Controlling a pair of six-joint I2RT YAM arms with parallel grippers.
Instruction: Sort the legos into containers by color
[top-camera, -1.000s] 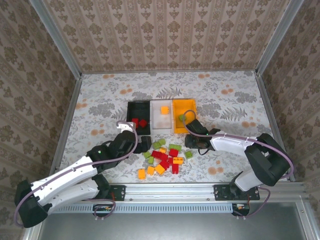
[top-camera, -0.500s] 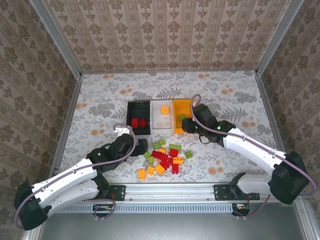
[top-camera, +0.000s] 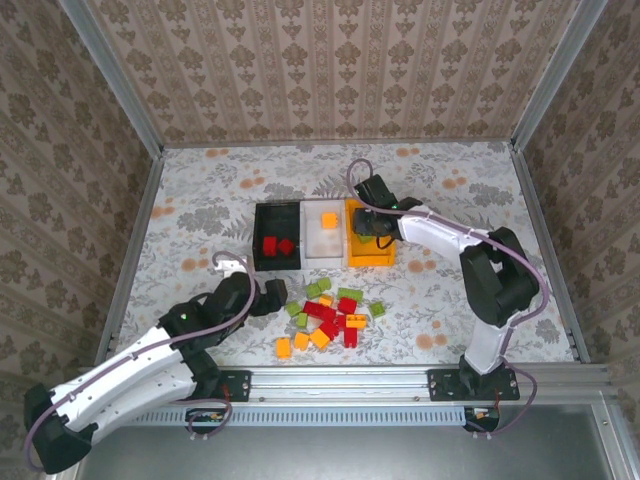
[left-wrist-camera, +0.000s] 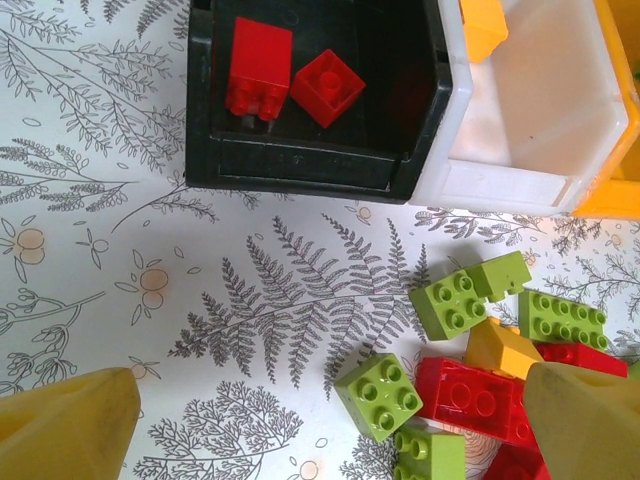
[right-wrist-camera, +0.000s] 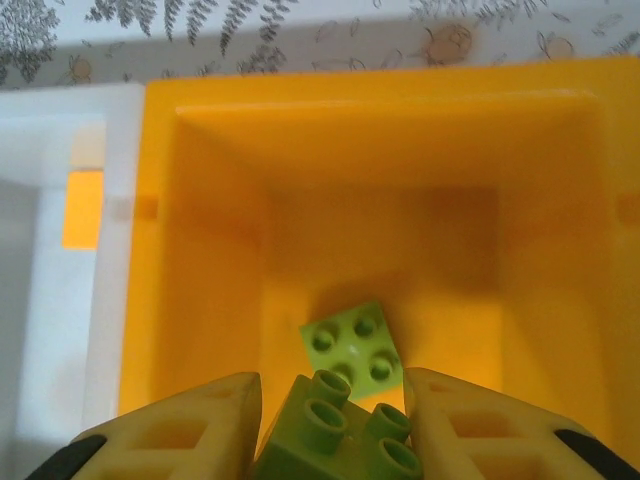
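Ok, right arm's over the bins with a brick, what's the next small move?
Probably open the right fingers and let go: the green brick they hold hangs over the orange bin, just above another green brick lying there.

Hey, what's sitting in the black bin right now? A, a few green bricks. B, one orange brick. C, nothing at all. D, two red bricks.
D: the left wrist view shows two red bricks lying inside the black bin, with no other colour in it.
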